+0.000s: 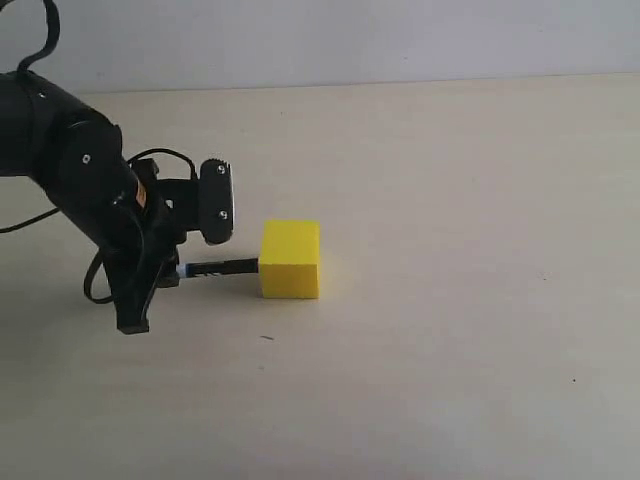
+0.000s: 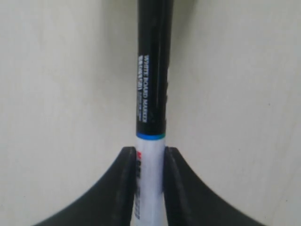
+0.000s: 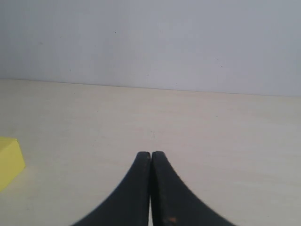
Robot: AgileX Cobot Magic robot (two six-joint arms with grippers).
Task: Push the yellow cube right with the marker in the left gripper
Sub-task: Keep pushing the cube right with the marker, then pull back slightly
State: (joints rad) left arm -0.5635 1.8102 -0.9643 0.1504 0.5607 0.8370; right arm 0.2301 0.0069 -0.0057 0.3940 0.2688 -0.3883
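Bulky black left gripper (image 1: 168, 275) sat low at scene's left. Angular fingers clamped on white barrel of slim black-capped whiteboard marker (image 1: 215, 268).

Marker lay level, long axis left-right, black end pointing right. Tip met, or stopped just short of, left face of solid bright yellow cube (image 1: 290, 260); contact too fine to tell.

Cube stood on pale beige tabletop (image 1: 450, 300), directly right of jaws, in line with marker. Push judged straight along marker axis; left arm nearer.

Black right gripper (image 3: 150, 157), seen only in own wrist view: jaws pressed together, empty.
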